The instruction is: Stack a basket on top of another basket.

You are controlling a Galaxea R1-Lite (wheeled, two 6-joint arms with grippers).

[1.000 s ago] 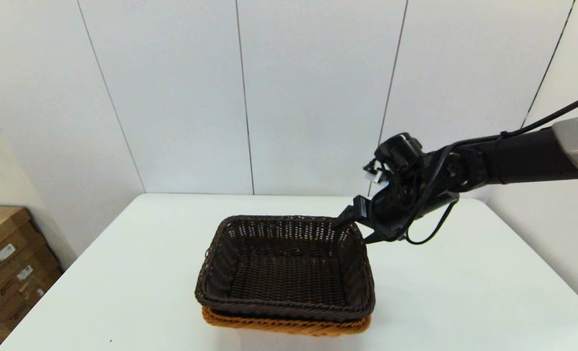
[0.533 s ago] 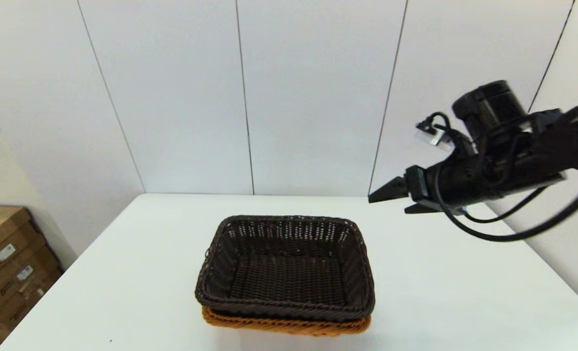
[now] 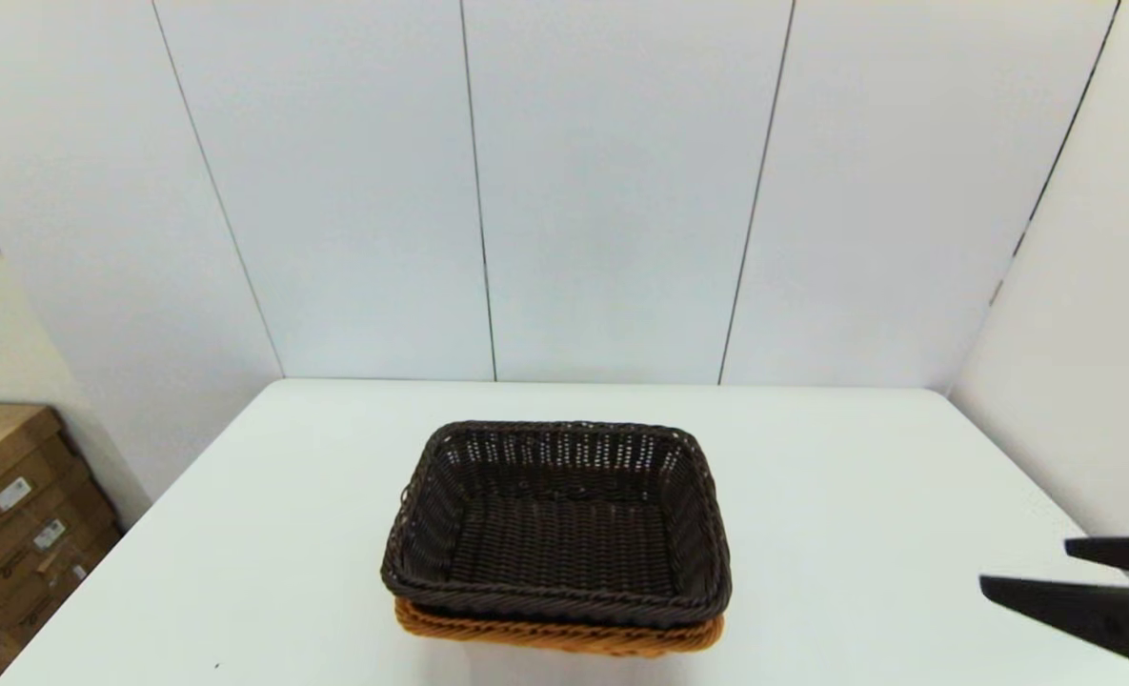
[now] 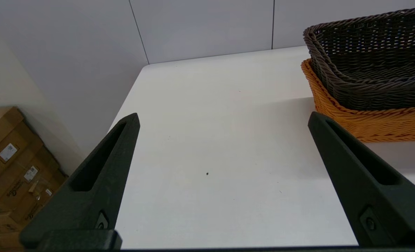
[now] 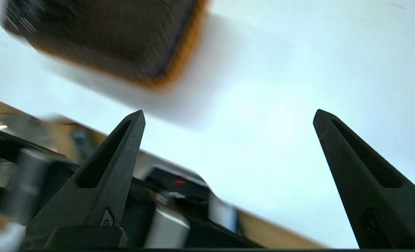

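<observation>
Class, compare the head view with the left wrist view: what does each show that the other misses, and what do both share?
Only the head view shows the right gripper at the table's right edge. Only the left wrist view shows the left gripper, fingers spread. Both show the dark basket nested in the orange basket, the white table and cardboard boxes.
</observation>
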